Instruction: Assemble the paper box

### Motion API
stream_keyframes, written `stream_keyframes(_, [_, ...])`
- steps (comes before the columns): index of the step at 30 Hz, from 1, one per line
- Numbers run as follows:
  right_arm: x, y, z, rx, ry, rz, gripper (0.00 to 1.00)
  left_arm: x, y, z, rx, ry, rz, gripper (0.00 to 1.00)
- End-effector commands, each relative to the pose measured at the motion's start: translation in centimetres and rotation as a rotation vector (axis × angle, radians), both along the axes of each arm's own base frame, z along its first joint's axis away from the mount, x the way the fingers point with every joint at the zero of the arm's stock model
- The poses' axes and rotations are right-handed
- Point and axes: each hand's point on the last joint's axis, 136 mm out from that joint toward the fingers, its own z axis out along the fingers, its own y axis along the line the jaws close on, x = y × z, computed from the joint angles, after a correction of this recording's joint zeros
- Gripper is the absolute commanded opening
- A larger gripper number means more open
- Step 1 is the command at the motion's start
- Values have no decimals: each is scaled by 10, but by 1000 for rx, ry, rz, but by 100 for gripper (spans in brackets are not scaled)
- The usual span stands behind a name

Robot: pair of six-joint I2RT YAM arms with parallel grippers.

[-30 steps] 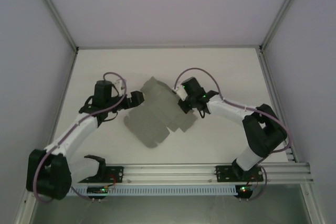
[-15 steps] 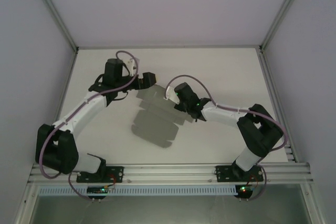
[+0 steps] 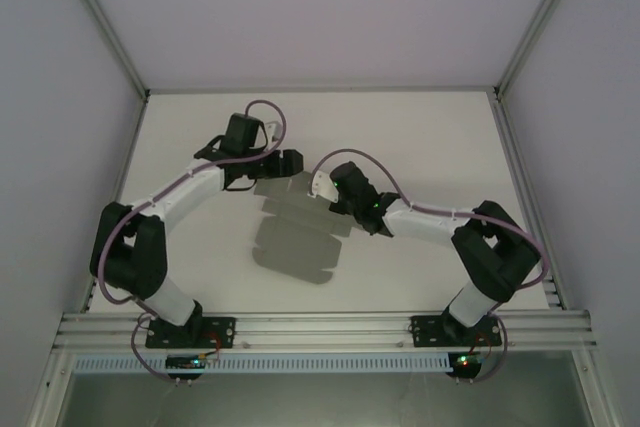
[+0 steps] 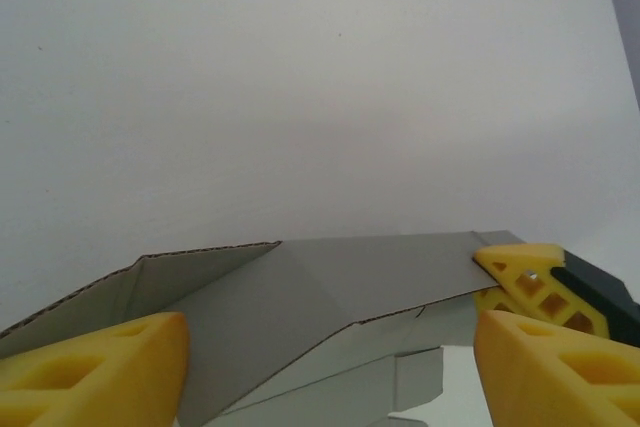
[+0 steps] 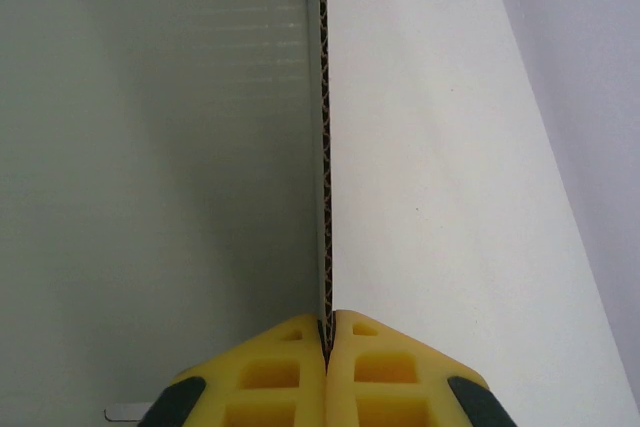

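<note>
- The white desk (image 3: 430,137) lies inside pale walls. A metal rail (image 3: 320,328) runs along its near edge, and both arms are bolted to it.
- The left arm (image 3: 170,202) bends up from the near left corner and reaches towards the middle of the desk. The right arm (image 3: 440,219) comes in from the near right and ends just beside the left arm's tip.
- The paper box (image 3: 295,242) is a grey card sheet with several flaps, not yet folded into a box. It is in the middle of the desk, between the arms and a little left of centre. Its near part spreads towards the rail and its far end lies under the two hands. In the left wrist view the card (image 4: 330,287) shows creased panels set at angles to each other. In the right wrist view one panel (image 5: 150,147) is seen edge-on, so its corrugated edge runs straight up the picture.
- The left hand (image 3: 285,164) is at the far left corner of the sheet. Its yellow fingers (image 4: 95,372) stand wide apart with the card between them, so it is unclenched (image 4: 325,377) and not pinching.
- The right hand (image 3: 320,189) is at the far right of the sheet, near the left hand. Its two yellow fingers are pressed together on the card's edge (image 5: 327,332), so it is grasping the paper box. Its tips also appear at the card's right corner in the left wrist view (image 4: 520,277).
</note>
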Motion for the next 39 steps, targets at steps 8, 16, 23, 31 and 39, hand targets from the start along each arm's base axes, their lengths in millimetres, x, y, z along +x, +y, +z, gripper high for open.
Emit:
stream_keyframes(8, [-3,9,16,43,-69,18,0,-16,-36,11,-207,37,-122,64])
stream_keyframes(16, [-6,26,33,121,-145,42,0,-16,-53,18,-326,31,-87,56])
stream_keyframes(23, [-14,35,41,162,-180,69,0,-3,-52,15,-364,29,32,30])
stream_keyframes(31, [-20,26,42,165,-175,59,0,-10,-30,6,-265,17,99,14])
stream_keyframes(39, [-17,3,44,154,-167,-3,0,-29,22,4,-42,-54,161,75])
